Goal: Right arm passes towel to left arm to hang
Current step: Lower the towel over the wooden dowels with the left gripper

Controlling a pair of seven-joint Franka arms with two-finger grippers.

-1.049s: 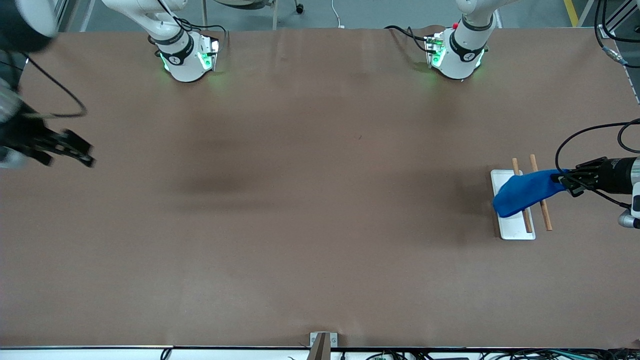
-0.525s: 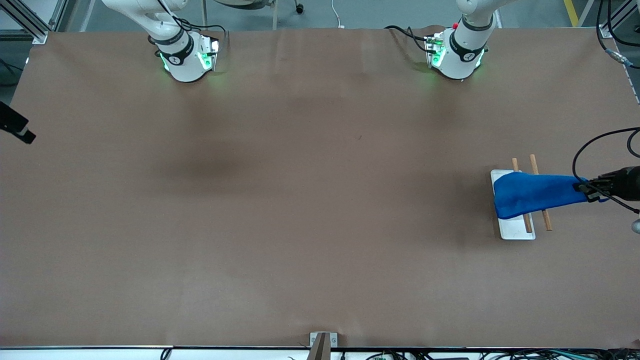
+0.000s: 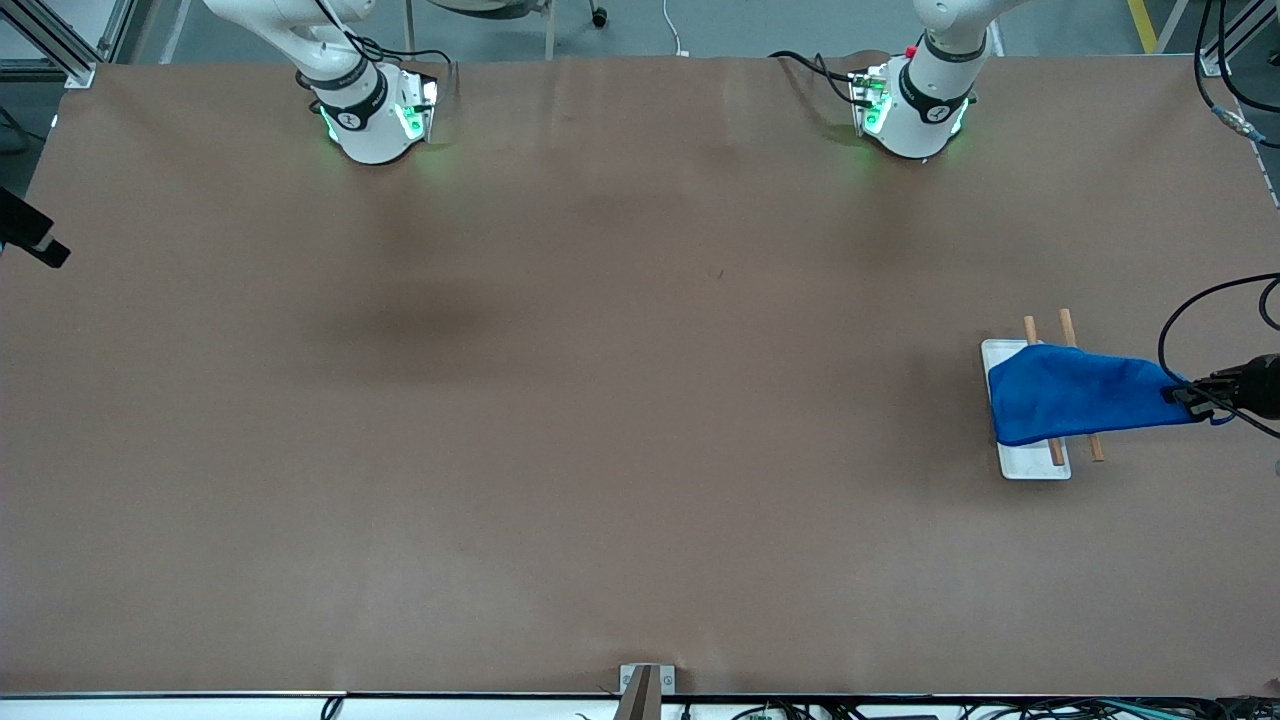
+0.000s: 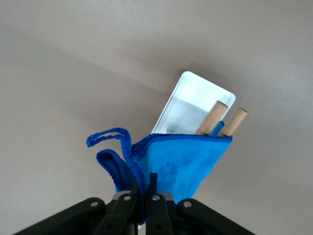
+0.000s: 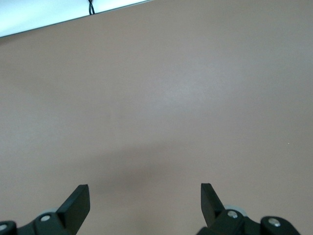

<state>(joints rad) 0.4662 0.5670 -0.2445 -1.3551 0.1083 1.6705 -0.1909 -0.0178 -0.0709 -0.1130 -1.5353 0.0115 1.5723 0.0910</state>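
- Blue cloth first: your towel [image 3: 1075,395] lies draped over the two wooden rods [image 3: 1067,333] of the rack, above its white base [image 3: 1030,462], at the left arm's end of the table [image 3: 640,400].
- Your left gripper [image 4: 142,190] has its fingers pressed together on the towel's hemmed corner, right by the small loop [image 4: 110,137].
- Your right gripper [image 5: 145,196] waits at the right arm's end, over bare table, fingers spread wide with nothing between them.
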